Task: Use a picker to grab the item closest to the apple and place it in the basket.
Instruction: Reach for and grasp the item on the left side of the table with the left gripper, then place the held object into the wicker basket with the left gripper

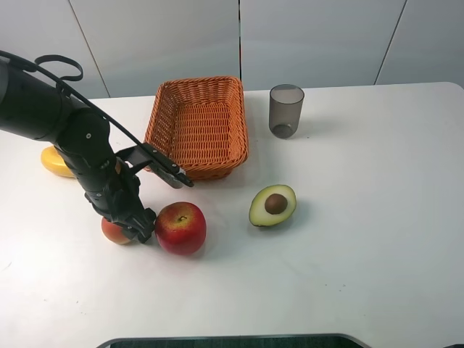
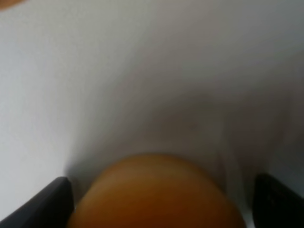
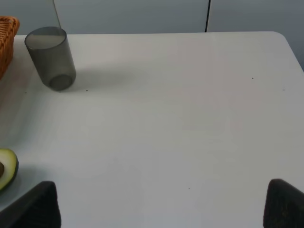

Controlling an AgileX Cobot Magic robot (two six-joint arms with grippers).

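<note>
Straddling the small orange-red fruit (image 1: 114,232) just beside the apple (image 1: 180,228), the left hand (image 1: 130,221) sits low on the desk (image 1: 362,239), its fingers (image 2: 45,202) apart and not yet clenched. Grasp, lift and carry to the basket (image 1: 197,172) are all left to do. The right hand (image 3: 161,204) waits released.

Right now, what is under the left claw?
A small orange-red fruit sits under the left claw, right beside the apple. The claw covers most of it from above, so whether it touches the fruit cannot be seen.
</note>
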